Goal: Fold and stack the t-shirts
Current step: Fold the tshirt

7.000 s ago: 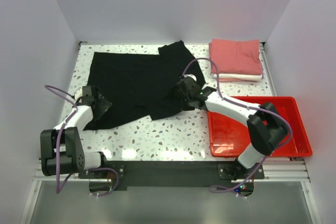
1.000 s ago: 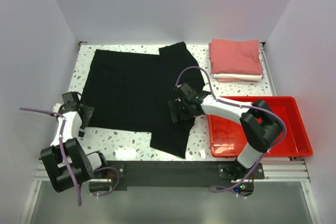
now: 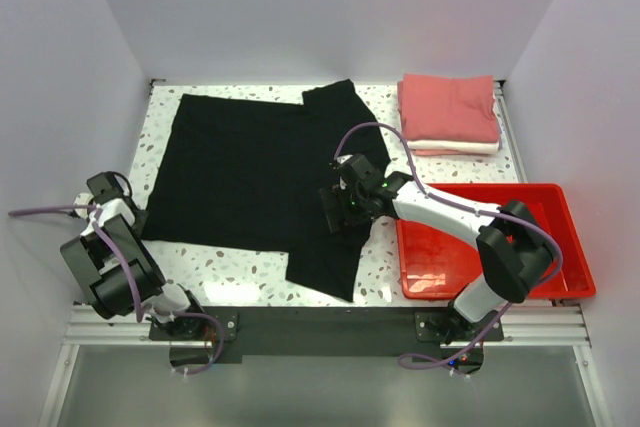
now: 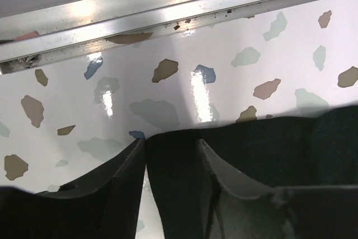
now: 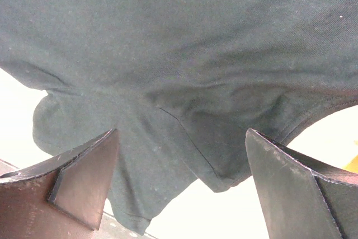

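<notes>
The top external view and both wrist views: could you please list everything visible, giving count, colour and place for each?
plain black cloth t-shirt: 1, black, spread over the table's left and middle, one part reaching toward the near edge
folded salmon-pink t-shirts: 2, pink, far right corner, one on top of the white one and one beneath it
folded white t-shirt: 1, white, between the pink ones
red plastic tray: 1, red, near right
speckled white table: 1, white with coloured flecks
left gripper: 1, dark fingers astride the black shirt's near-left edge, grip unclear
right gripper: 1, dark fingers wide open above the black shirt's right part
</notes>
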{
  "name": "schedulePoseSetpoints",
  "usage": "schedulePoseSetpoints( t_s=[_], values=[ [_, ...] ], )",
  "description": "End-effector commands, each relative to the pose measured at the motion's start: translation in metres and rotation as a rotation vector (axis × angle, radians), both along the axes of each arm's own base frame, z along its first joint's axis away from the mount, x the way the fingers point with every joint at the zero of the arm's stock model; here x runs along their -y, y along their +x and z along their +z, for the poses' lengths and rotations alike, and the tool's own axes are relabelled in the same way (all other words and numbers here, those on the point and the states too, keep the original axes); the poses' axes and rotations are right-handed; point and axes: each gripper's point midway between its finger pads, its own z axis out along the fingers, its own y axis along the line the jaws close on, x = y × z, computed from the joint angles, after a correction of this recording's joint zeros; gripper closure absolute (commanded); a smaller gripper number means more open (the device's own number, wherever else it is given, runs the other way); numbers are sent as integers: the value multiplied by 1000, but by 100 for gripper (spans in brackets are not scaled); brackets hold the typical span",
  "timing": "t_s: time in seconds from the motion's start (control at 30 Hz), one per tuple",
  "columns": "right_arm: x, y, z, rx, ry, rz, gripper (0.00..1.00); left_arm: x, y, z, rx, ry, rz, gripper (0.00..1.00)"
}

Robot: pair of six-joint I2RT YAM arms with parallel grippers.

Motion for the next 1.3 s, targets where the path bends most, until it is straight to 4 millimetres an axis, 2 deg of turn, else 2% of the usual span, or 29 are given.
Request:
schedulePoseSetpoints(
  t_s=[0.0, 0.1, 0.17, 0.2, 0.3, 0.47, 0.6, 0.63, 0.67, 0.7, 0.73, 0.8, 0.97, 1.0, 1.1, 1.13, 1.17, 1.27],
  values=[
    [-3, 4, 22, 48, 29, 9, 1, -4, 10, -1, 19, -3, -42, 56],
    [-3, 4, 23, 51, 33, 8, 1, 1, 8, -3, 24, -14, -56, 65],
    [-3, 4, 23, 52, 32, 10, 1, 6, 5, -7, 23, -24, -61, 77],
    [-2, 4, 22, 51, 30, 10, 1, 6, 5, -6, 29, -21, -66, 88],
    [-1, 3, 23, 51, 28, 13, 1, 9, 0, -6, 29, -22, -68, 100],
    [-1, 1, 25, 62, 28, 50, 1, 10, -2, 1, 55, -4, -52, 100],
    [-9, -16, 29, 63, 44, 185, 1, 13, -1, 13, 114, 14, -26, 100],
    [-19, -31, 32, 81, 33, 258, 1, 15, -2, 13, 123, 7, -20, 100],
    [-19, -40, 32, 108, -15, 340, 1, 17, -2, 16, 136, 2, -15, 100],
    [-31, -62, 32, 145, -54, 441, 1, 18, -3, 20, 150, -1, 4, 100],
    [-35, -71, 32, 158, -75, 505, 1, 19, -3, 24, 159, -1, 12, 100],
    [-40, -96, 25, 119, -83, 574, 1, 21, -5, 32, 180, -1, 30, 100],
    [-47, -141, 3, 38, -71, 660, 3, 27, -15, 46, 199, -3, 85, 100],
    [-47, -156, -2, 33, -83, 703, 3, 27, -16, 51, 213, 8, 85, 100],
    [-45, -168, -13, 38, -127, 729, 7, 28, -19, 59, 225, 18, 96, 100],
    [-43, -166, -15, 43, -144, 711, 9, 28, -22, 60, 218, 26, 105, 100],
    [-39, -167, -22, 26, -174, 714, 16, 28, -24, 61, 215, 25, 112, 100],
    [-33, -162, -29, 59, -242, 695, 24, 29, -25, 62, 211, 19, 110, 100]
  ],
)
